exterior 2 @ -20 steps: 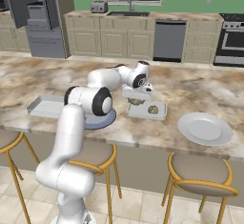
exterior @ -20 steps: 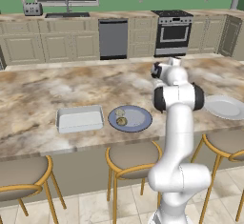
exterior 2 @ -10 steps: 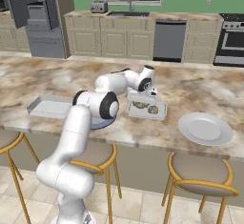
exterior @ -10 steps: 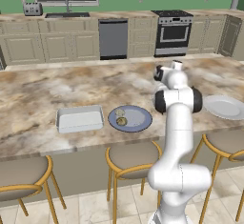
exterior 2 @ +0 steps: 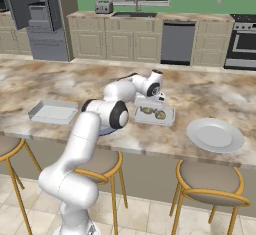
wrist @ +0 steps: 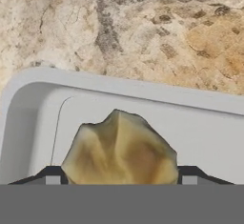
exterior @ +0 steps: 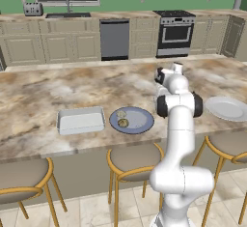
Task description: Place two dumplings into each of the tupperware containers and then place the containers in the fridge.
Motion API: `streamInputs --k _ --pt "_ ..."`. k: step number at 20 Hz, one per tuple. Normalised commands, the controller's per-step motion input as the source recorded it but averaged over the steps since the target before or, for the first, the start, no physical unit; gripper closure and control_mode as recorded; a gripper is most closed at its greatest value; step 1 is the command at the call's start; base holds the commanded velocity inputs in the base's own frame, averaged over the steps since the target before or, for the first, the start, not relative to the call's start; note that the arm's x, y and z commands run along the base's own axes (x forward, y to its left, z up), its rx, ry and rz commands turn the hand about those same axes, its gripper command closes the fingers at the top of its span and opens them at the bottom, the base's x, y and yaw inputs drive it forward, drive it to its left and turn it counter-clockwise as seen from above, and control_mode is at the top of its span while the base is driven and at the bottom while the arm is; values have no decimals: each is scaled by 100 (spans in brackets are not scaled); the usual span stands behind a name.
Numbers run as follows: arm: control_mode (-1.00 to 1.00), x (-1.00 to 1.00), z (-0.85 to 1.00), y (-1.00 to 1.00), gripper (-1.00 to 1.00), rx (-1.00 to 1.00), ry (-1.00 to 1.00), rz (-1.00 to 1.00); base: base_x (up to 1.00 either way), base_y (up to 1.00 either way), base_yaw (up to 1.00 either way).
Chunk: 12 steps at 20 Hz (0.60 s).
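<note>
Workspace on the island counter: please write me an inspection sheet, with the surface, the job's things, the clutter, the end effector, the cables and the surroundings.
Surface: marble island counter, nothing spilled on it.
Job's things: filled container holds two dumplings; empty container holds none; two spare dumplings lie on the blue plate; fridge stands open at the far left.
Clutter: white plate, nothing on it.
Grippers: end effector open, just over the filled container; in the hand view one dumpling lies between its tips.
Cables: nothing seen.
Surroundings: stools under the counter, dishwasher and oven along the back wall.
</note>
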Motion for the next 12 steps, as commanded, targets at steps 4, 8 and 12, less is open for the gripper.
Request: streamInputs --k 4,8,12 --pt "-100 -38 15 0 -100 0 -6 0 0 0 0" --pt "-100 -62 12 15 -100 0 -4 0 0 0 0" --pt "-100 -23 0 36 -100 0 -2 0 0 0 0"
